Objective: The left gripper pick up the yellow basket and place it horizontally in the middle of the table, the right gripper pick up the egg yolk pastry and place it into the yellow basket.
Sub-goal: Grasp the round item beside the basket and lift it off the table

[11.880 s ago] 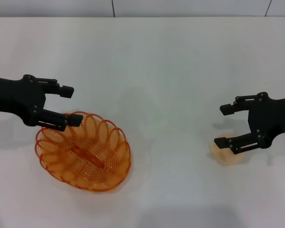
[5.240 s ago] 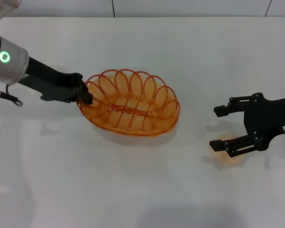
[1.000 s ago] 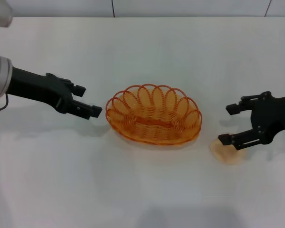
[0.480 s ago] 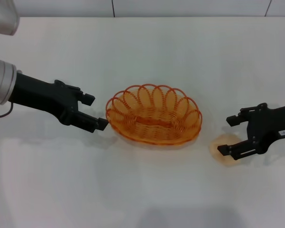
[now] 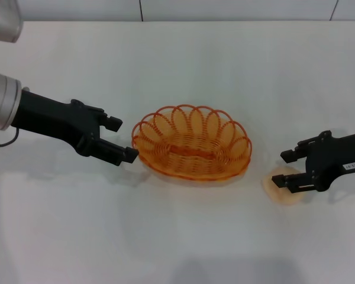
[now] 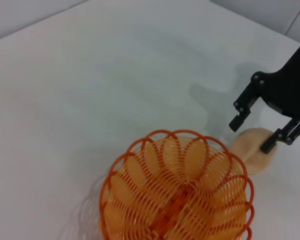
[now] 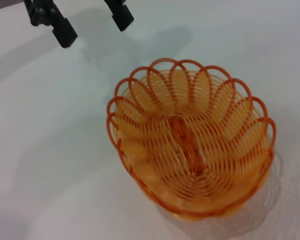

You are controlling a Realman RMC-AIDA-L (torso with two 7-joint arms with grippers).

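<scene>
The yellow basket (image 5: 192, 143) lies lengthwise across the middle of the table (image 5: 183, 59), upright and empty. It also shows in the left wrist view (image 6: 177, 192) and the right wrist view (image 7: 190, 155). My left gripper (image 5: 123, 140) is open and empty, just left of the basket's end, not touching it; it shows in the right wrist view (image 7: 92, 25). The egg yolk pastry (image 5: 282, 194) sits on the table right of the basket. My right gripper (image 5: 284, 169) is open and low over the pastry, one finger across its top. The left wrist view shows that gripper (image 6: 250, 136) straddling the pastry (image 6: 255, 155).
A grey wall strip (image 5: 177, 9) runs along the table's far edge. A shadow lies on the white top under each arm.
The left gripper has let go of the basket in the middle and edged down and right beside it. In the last second the right gripper has lowered onto the pastry.
</scene>
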